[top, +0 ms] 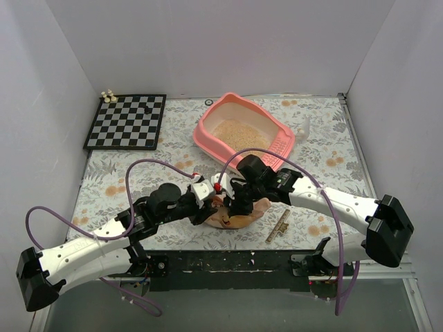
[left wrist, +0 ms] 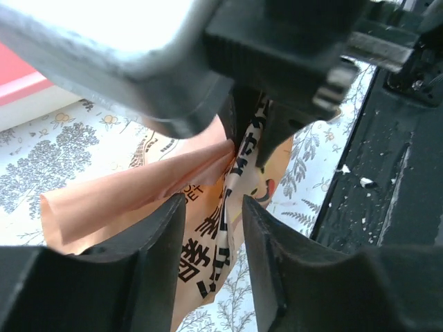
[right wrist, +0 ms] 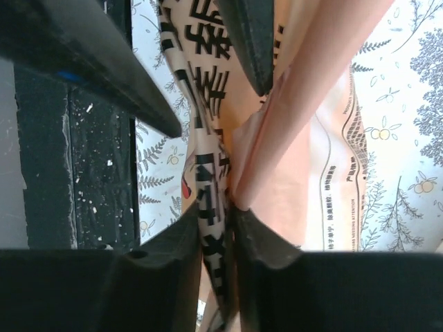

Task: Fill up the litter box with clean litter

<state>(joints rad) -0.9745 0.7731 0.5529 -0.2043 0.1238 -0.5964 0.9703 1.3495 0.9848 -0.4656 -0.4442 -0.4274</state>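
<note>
The pink litter box (top: 208, 131) stands at the back centre, grille end to the right. Pale beige clean litter (top: 239, 135) covers its floor. A crinkled tan-orange printed bag (top: 248, 218) hangs low over the front of the table between both arms. My right gripper (top: 234, 204) is shut on a fold of the bag (right wrist: 325, 173); in the right wrist view (right wrist: 218, 220) its fingers pinch the printed edge. My left gripper (top: 212, 200) is open, and in the left wrist view (left wrist: 213, 207) its fingers straddle the bag's edge (left wrist: 138, 194) without clamping it.
A checkerboard (top: 126, 122) with small pale pieces (top: 109, 95) lies at the back left. A translucent scoop (top: 303, 127) lies right of the box. A small brass-coloured clip (top: 278, 226) lies front right. The black base strip (top: 228, 263) runs along the near edge.
</note>
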